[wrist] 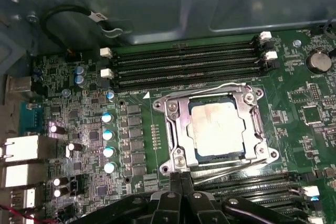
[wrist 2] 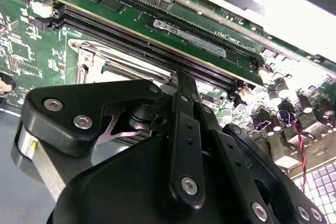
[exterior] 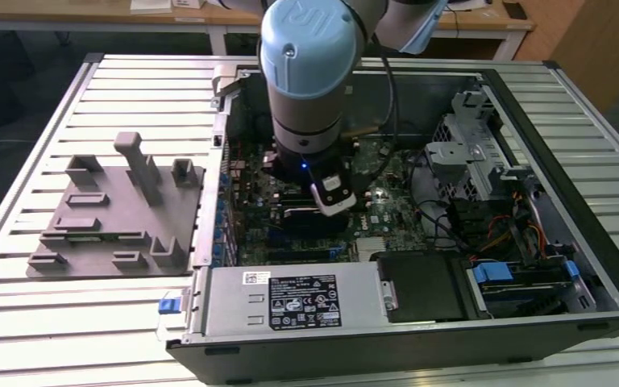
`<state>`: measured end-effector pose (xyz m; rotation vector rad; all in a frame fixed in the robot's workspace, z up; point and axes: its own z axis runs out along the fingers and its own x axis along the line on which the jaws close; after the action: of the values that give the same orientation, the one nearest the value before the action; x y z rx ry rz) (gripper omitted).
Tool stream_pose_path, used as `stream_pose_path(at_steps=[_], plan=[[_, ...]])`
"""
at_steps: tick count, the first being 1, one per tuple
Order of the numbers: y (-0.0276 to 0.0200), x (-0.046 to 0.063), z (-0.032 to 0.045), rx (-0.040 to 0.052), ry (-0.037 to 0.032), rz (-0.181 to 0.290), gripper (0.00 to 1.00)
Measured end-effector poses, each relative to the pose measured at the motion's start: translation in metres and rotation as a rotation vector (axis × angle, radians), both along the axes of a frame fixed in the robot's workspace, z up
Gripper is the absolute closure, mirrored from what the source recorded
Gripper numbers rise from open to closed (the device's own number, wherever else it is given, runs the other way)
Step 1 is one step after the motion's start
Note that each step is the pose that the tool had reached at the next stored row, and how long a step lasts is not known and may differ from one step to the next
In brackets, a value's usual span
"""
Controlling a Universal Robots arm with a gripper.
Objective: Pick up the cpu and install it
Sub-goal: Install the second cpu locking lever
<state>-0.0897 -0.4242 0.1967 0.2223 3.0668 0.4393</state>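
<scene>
Cpu [wrist: 216, 128]: seated flat inside the metal socket frame [wrist: 173, 124] on the motherboard [wrist: 131, 129], silvery top up; placement looks done. Hand [wrist: 181, 182]: fingers pressed together, grasping nothing, poised just beside the socket. Frame clamping: cannot tell.

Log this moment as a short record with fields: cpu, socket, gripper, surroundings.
cpu: the cpu lies flat inside the socket frame on the motherboard, silvery top up.
socket: metal frame surrounds the chip; memory slots run beside it.
gripper: the gripper is just beside the socket, holding nothing; fingers together in the first wrist view. In the exterior view the arm reaches down into the open computer case.
surroundings: grey fixture tray sits on the slatted table, on the exterior view's left of the case.
</scene>
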Motion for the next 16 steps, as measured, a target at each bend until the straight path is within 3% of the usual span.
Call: stream_pose_path(at_steps=[10,16], plan=[[0.0002,-0.0066,-0.0044,0.0374,0.0001,0.0,0.89],[0.0024,-0.007,-0.0067,0.0402,0.0,0.0,0.89]])
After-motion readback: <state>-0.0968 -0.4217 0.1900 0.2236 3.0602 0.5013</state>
